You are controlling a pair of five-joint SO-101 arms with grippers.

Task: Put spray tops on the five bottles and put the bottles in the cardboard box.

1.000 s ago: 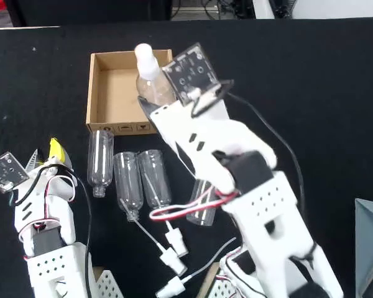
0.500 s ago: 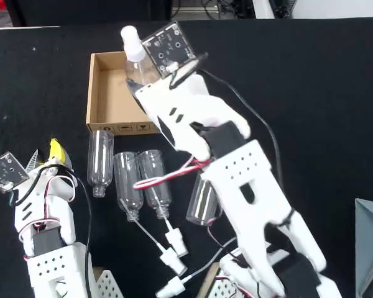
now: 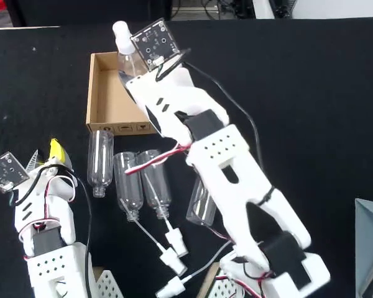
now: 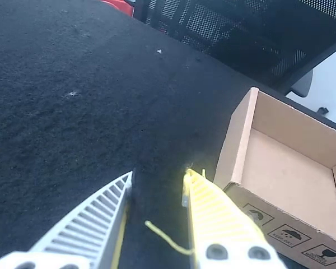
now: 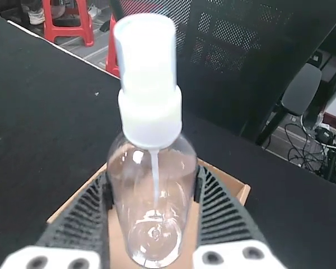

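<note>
Right gripper (image 3: 128, 69) is clamped on a capped bottle (image 5: 150, 168) held above the far side of the box (image 3: 91, 93), left gripper (image 4: 158, 177) sits empty and narrowly parted, and four uncapped bottles (image 3: 100, 158) lie near the box.

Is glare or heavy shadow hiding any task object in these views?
High view: no, the loose bottles show only faint highlights against the dark table. Right wrist view: the held bottle in the right pincer glints mildly, its dip tube readable. Left wrist view: the cardboard box is evenly lit inside.
</note>
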